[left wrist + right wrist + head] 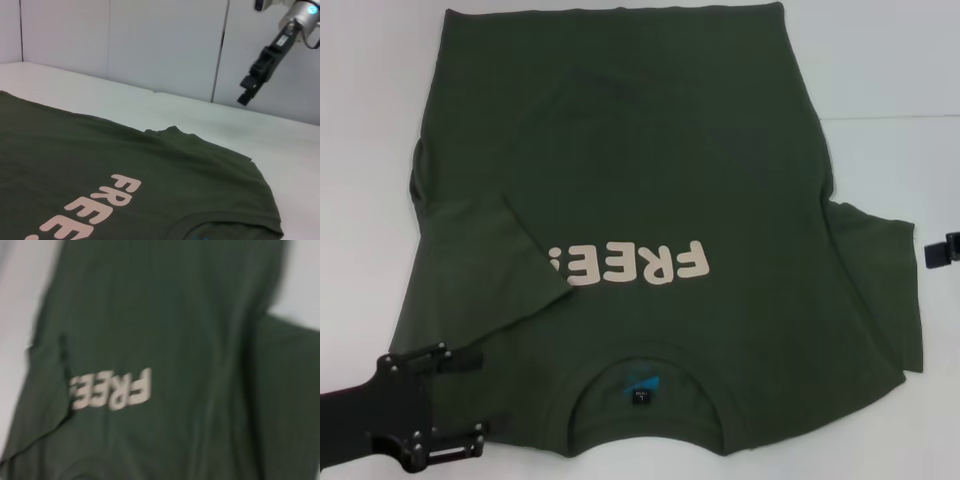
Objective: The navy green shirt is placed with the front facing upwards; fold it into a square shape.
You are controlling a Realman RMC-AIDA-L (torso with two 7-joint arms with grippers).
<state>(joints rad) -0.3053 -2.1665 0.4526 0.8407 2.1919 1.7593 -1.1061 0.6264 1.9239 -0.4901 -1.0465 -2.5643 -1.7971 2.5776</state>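
A green shirt lies print-up on a white surface, its left sleeve folded inward over the print. The left pincer hovers spread above the shirt's near left corner. The right pincer hangs off the shirt's right side, spread too.

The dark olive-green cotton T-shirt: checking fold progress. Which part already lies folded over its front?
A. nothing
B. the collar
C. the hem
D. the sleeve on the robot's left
D: the dark olive-green cotton T-shirt has its left sleeve flipped inward, covering the end of the cream "FREE!" print.
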